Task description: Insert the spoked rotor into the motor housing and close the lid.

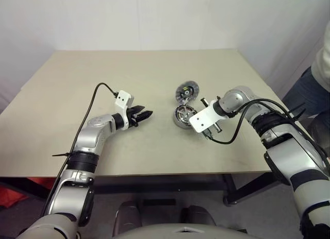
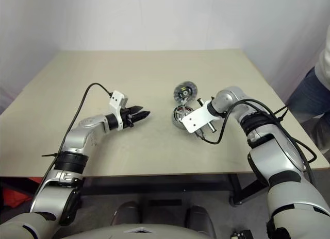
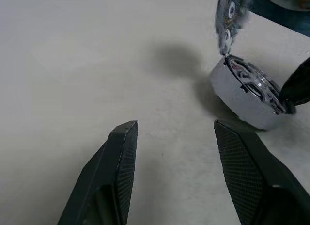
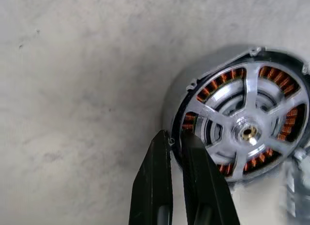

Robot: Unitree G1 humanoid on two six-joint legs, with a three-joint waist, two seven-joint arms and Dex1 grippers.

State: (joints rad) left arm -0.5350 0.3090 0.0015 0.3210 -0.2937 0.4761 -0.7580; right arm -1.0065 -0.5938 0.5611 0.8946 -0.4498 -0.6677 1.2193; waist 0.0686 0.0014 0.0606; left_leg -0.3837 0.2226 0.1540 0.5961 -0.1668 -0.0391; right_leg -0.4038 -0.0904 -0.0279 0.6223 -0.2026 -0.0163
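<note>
Table (image 1: 103, 79): light beige top, dark legs beneath. Wall (image 1: 154, 17): plain white, behind the table. Person (image 1: 314, 84): at the table's right edge, blue jeans, pale top.
</note>
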